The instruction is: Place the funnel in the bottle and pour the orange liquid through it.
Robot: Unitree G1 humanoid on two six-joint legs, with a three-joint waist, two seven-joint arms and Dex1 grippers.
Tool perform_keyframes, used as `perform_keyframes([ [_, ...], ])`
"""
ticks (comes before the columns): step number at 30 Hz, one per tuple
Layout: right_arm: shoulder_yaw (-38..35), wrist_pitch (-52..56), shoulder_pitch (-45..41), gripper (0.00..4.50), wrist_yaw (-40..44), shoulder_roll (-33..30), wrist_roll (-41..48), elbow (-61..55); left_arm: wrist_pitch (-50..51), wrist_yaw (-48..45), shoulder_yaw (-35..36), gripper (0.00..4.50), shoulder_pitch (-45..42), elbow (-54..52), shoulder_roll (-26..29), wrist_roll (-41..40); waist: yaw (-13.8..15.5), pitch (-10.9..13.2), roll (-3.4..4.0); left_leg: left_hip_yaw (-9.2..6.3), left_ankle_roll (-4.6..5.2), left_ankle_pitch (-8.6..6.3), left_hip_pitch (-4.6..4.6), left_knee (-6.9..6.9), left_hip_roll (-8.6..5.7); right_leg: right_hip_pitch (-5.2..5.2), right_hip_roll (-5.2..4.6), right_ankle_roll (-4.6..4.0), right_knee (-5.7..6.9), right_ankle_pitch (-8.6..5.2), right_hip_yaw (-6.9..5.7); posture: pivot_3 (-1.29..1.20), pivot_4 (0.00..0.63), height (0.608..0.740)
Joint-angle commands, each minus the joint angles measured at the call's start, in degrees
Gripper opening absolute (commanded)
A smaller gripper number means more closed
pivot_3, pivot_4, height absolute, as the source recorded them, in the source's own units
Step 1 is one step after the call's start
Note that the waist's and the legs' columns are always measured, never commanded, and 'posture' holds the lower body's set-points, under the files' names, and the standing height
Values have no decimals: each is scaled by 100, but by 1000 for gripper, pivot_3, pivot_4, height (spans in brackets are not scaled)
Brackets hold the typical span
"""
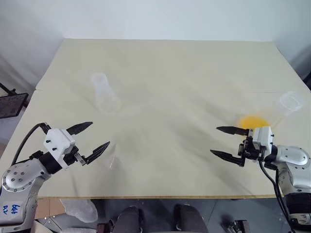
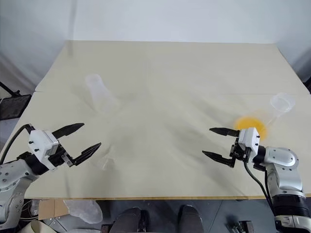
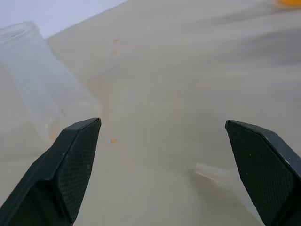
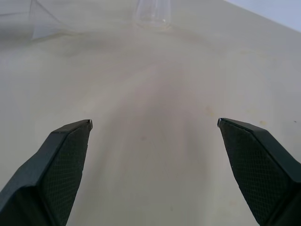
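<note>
The clear bottle (image 1: pixel 104 94) stands on the left half of the table, its neck also showing in the left wrist view (image 3: pixel 33 80). The small clear funnel (image 1: pixel 112 162) lies on the table just right of my left gripper (image 1: pixel 100 134), which hovers open and empty near the front edge. The orange liquid (image 1: pixel 254 121) sits in the base of a larger clear flask (image 1: pixel 290 103) at the right. My right gripper (image 1: pixel 214 141) is open and empty, just left of that flask and pointing toward the table's middle.
The beige table (image 1: pixel 170 73) is faintly creased. A dark stand (image 1: pixel 10 104) sits off the table's left side. The table's front edge runs close below both grippers.
</note>
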Motion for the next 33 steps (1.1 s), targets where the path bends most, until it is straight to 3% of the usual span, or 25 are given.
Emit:
perform_keyframes([
  [1,-96,-24,-35,4483,-17,38,56,-79,-43,95,189,4500,66,-230,-11,20,2,0,0,0,0,0,0,0,0,0,0,0,0,0,0,0,150,740],
  [6,-22,84,-83,4483,-94,152,92,-176,-30,309,274,4500,115,-239,-220,-57,2,0,0,-1,0,0,0,0,0,1,0,0,0,0,0,0,150,740],
  [10,112,515,-322,4483,-417,496,266,-568,38,574,777,4500,483,-271,-750,-582,-32,0,0,1,0,0,0,0,6,-1,0,0,1,0,2,0,150,740],
  [16,330,1112,-837,4483,-1125,1173,404,-1063,-434,1611,1589,4500,1086,77,-1905,-491,-44,1,1,-1,-2,0,1,2,11,-1,0,0,5,0,-1,0,150,740],
  [20,442,1169,-1118,4483,-1388,1356,168,-1027,-516,1682,1659,4500,1368,50,-2244,-578,34,2,-4,-6,-1,-1,-3,7,6,-1,-3,0,7,0,-1,0,150,740],
  [25,525,1019,-1243,4483,-1389,1427,33,-878,-319,1702,1422,4500,1207,-85,-2174,-716,121,-1,-8,-10,8,-6,-6,13,-1,1,-7,0,5,0,2,0,150,740],
  [33,571,988,-1141,4483,-1269,1455,-22,-914,898,1904,651,4500,-499,138,-1280,-883,98,-1,-8,-8,5,-6,-5,19,-6,0,-2,0,20,0,-2,0,150,740],
])
